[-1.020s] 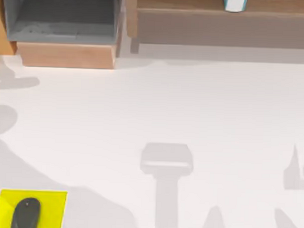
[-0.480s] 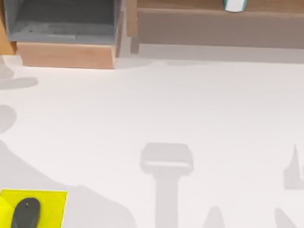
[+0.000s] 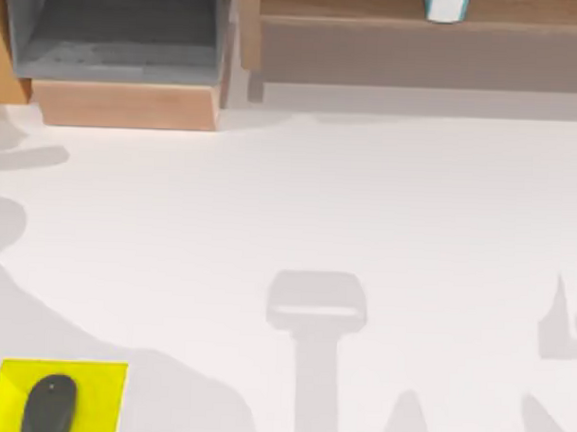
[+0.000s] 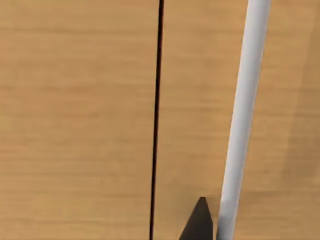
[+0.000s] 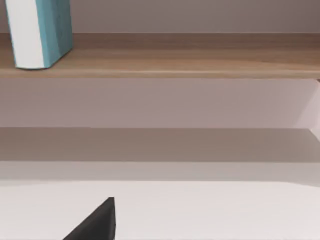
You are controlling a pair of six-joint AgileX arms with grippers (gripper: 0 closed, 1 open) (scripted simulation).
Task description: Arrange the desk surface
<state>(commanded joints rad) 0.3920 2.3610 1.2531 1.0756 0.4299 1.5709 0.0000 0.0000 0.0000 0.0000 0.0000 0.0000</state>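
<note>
Desk surface (image 3: 365,200): white, broad, crossed by grey arm shadows. Yellow mat (image 3: 102,391) at near left corner, dark mouse (image 3: 50,405) lying on it. Open grey-lined drawer unit (image 3: 122,104) at far left; wooden shelf (image 3: 418,50) along far edge, teal-and-white book (image 3: 446,5) upright on it.

Left gripper (image 4: 200,222): one dark tip seen, close against a wooden panel (image 4: 75,125); thin black seam (image 4: 156,100) just beside the tip, white bar (image 4: 245,100) touching or nearly touching its other side. Opening: cannot tell.

Right gripper (image 5: 95,224): one dark tip seen, low over the desk surface, shelf well ahead of it, book up and to one side. Opening: cannot tell.
</note>
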